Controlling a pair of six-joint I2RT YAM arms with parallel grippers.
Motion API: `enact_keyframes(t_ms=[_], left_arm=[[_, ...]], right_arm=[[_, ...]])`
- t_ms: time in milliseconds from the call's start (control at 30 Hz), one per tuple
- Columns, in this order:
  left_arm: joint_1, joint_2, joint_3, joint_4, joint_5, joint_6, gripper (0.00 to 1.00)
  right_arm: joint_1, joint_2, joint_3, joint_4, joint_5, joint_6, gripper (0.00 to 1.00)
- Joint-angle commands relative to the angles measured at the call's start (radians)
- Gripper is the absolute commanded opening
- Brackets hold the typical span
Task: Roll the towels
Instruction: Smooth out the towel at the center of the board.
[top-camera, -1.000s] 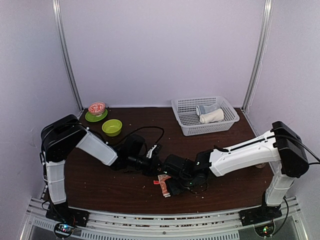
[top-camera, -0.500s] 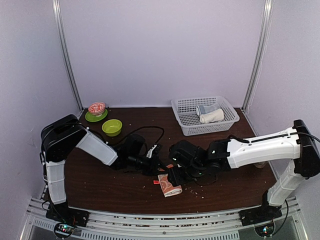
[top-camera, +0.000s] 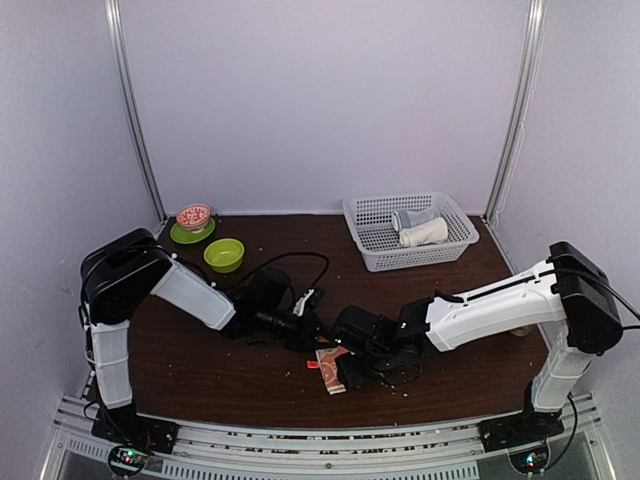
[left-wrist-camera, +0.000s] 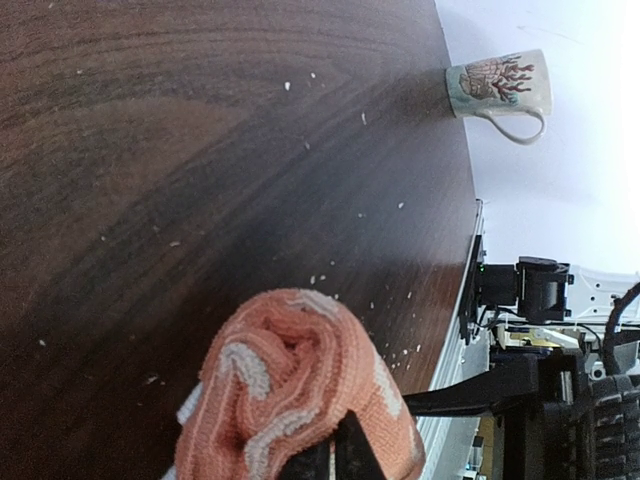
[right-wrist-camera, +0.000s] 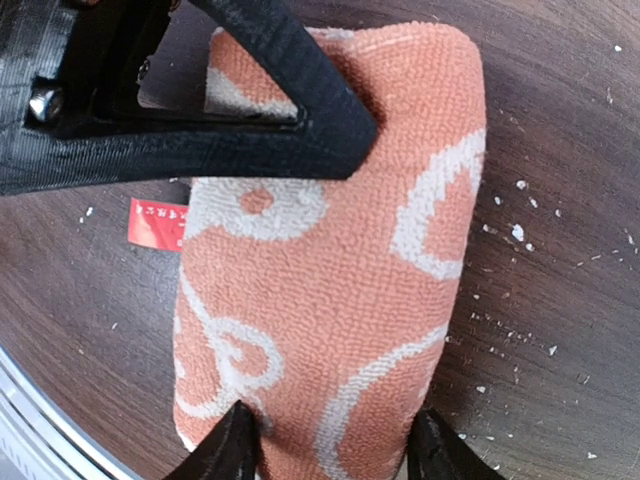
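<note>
The orange-red towel (top-camera: 327, 364) with white circles lies rolled on the dark table, front centre. In the right wrist view it (right-wrist-camera: 330, 240) fills the frame. My right gripper (right-wrist-camera: 335, 440) straddles its near end, and its fingers (right-wrist-camera: 232, 445) press into both sides. My left gripper (left-wrist-camera: 345, 445) is shut on the roll's spiral end (left-wrist-camera: 300, 385). Its black fingers (right-wrist-camera: 290, 85) lie across the towel's far end. From above, the left gripper (top-camera: 312, 338) and the right gripper (top-camera: 346, 372) meet at the towel. The cream-white towel (top-camera: 423, 233) lies rolled in the basket.
A white basket (top-camera: 372, 258) at the back right also holds a pale grey-blue bundle (top-camera: 410, 218). A green bowl (top-camera: 224, 254) and a green plate with a red bowl (top-camera: 193, 220) stand at the back left. A mug (left-wrist-camera: 497, 85) lies near the right edge. Crumbs dot the table.
Half a second ago the right gripper had pulled back off the towel, leaving it bare. Now it is down over the towel's near end again. The left arm has not moved.
</note>
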Motion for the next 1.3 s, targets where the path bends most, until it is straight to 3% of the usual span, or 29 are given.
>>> enact_keyframes(t_ms=[0, 100, 333, 900, 1267], left_arm=[[0.006, 0.006, -0.017, -0.174, -0.067, 0.034, 0.06], [0.006, -0.01, -0.011, -0.197, -0.069, 0.048, 0.08], [0.006, -0.06, -0.004, -0.239, -0.08, 0.062, 0.26], [0.006, -0.157, 0.032, -0.323, -0.097, 0.078, 0.35], [0.006, -0.214, 0.051, -0.337, -0.1, 0.072, 0.35]], right_arm=[[0.001, -0.061, -0.021, -0.001, -0.001, -0.001, 0.55], [-0.013, -0.141, -0.036, 0.026, 0.008, -0.012, 0.61], [-0.094, -0.286, -0.138, 0.122, -0.009, -0.004, 0.64], [-0.099, -0.091, -0.02, 0.085, -0.043, -0.037, 0.61], [-0.102, -0.092, -0.013, 0.081, -0.044, -0.044, 0.61]])
